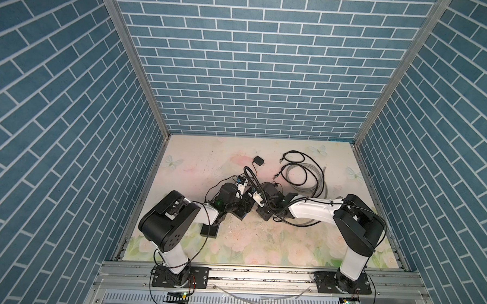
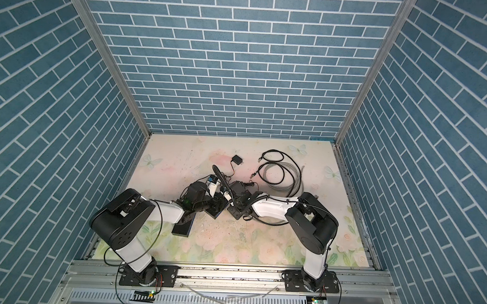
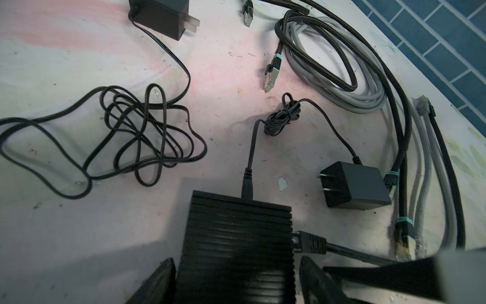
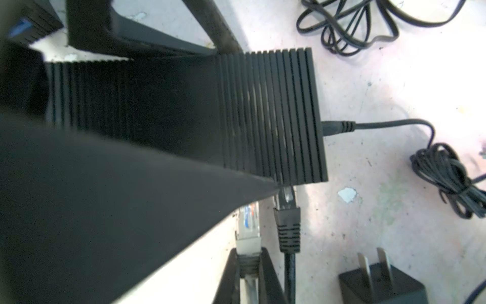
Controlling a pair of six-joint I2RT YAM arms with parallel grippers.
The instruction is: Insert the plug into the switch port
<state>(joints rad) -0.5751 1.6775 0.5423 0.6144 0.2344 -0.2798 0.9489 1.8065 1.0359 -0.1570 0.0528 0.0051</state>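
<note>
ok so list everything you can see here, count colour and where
network switch: one, black ribbed, between the left claw's fingers
grey ethernet plug: one, clear-grey, in the right claw, not yet inserted
black ethernet plug: one, black, in the switch's side
barrel power plug: one, black, in the switch's end
power adapters: two, black, beyond the switch
thin power cords: two, black, one tangled, one bundled
ethernet cables: several, black and grey, coiled back right
flat box: one, black, by the left arm
floral mat: one, pastel, covers the table
left claw: one, black, straddling the switch
right claw: one, black, shut on the grey plug
</note>
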